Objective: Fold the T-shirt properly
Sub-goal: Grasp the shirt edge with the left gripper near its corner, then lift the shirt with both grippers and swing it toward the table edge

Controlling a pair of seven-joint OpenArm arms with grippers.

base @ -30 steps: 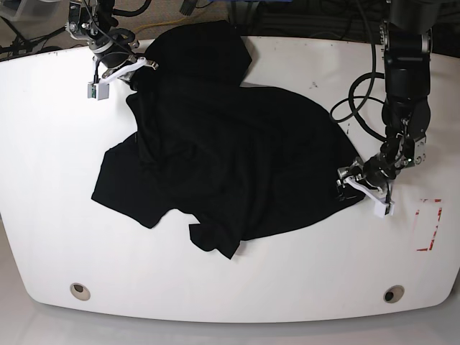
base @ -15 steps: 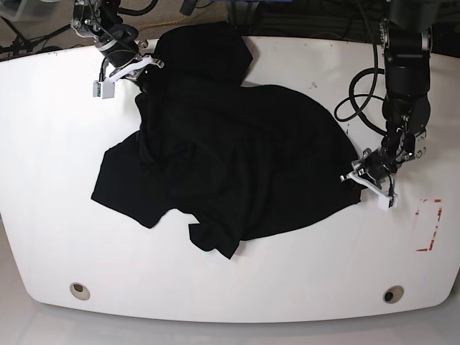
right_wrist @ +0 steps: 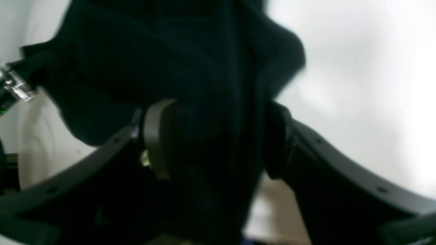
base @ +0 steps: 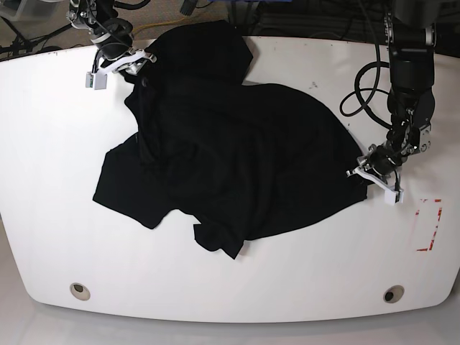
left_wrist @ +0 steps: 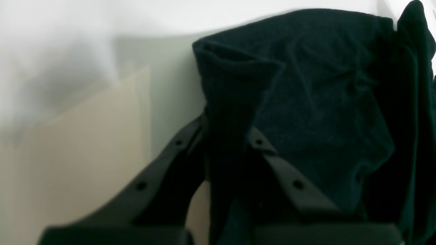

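Base view: the large plain black short-sleeved soft cloth T-shirt (base: 230, 140) lies crumpled across the middle of the white oval table (base: 50, 144), one lobe reaching to 12 o'clock at the far edge, a sleeve flap hanging toward 8 o'clock and a small folded corner toward 6 o'clock. The left gripper (base: 368, 175) sits at the garment's 3 o'clock edge, touching the hem; in the left wrist view its dark fingers (left_wrist: 293, 183) are clenched together with a bunched fold of the black cloth pinched between them and rising above the tips. The right gripper (base: 136, 63) stands at about 11 o'clock on the table, at the shirt's far corner. In the right wrist view its two pads (right_wrist: 158, 136) stand apart, with a thick drape of the cloth hanging between them; the picture is blurred, so I cannot tell whether the pads press the fabric. A red rectangular outline (base: 429, 224) marks the table at 4 o'clock, well apart from the cloth. Two round holes (base: 80, 290) sit near the table's near edge.
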